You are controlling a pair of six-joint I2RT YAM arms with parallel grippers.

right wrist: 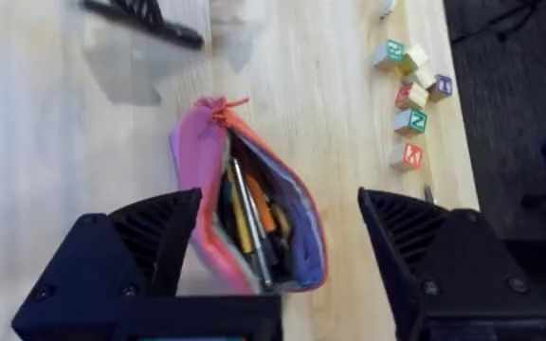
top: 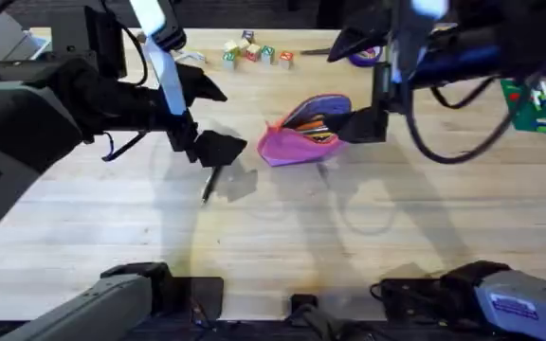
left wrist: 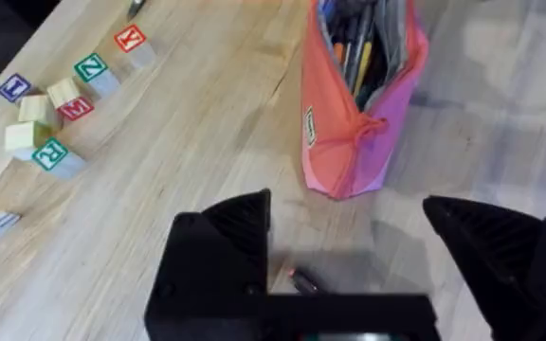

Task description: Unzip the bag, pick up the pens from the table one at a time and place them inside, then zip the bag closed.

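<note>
Overhead view: left gripper [top: 218, 150], fingers spread, is hovering over the black pen [top: 209, 183]; right fingers are gaping beside the open bag [top: 301, 133].

One pink bag [top: 303, 133], one black pen [top: 209, 184] on table [top: 282, 237], seven letter blocks [left wrist: 60, 104].

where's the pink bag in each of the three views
Overhead: the bag lies open near the table's middle, by the right gripper.
Left wrist: the bag is at upper centre, mouth open, beyond the open left gripper.
Right wrist: the bag lies at centre between the open fingers, pens inside.
Shared landmark: the letter blocks.
</note>
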